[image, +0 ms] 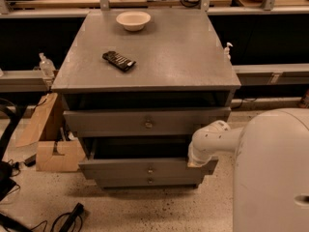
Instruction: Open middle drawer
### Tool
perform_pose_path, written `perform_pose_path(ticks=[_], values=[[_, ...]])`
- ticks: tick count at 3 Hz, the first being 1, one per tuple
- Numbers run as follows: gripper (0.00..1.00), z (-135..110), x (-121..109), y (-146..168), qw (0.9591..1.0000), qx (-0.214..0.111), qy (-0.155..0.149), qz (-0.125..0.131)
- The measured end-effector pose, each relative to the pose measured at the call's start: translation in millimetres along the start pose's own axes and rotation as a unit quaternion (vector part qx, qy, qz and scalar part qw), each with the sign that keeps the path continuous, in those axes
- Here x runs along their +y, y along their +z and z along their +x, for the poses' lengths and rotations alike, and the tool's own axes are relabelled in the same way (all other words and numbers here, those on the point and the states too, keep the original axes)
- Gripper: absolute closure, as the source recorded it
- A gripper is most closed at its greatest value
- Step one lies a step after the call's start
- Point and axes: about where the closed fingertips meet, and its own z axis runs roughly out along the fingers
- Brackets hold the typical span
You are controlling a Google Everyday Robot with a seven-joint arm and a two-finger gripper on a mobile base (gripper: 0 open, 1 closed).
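Note:
The grey cabinet [145, 52] has three drawers. The middle drawer [120, 168], with a small round knob [150, 170], stands pulled out, with a dark gap above its front. The top drawer [106, 122] is above it. The bottom drawer [125, 181] is just below and looks narrow. My white arm [212, 137] reaches in from the right. My gripper [195, 162] is at the right end of the middle drawer's front, mostly hidden under the wrist.
A white bowl [133, 20] and a flat black object [119, 60] lie on the cabinet top. A cardboard box [53, 151] stands on the floor at left, with cables [67, 219] near it. My white body [275, 173] fills the lower right.

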Motion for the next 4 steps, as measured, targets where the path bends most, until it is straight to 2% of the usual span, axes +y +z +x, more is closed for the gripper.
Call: perform_pose_path(ticks=[1,2,3,4], values=[[1.0,-4,20,-16,1.0,-0.002,0.0,-0.005],[1.0,-4,23,-16,1.0,-0.002,-0.001,-0.008],[1.0,-5,45,-26,0.9994,-0.004,-0.006,-0.033],[1.0,-10,78,-41,0.9973,-0.01,-0.017,-0.071]])
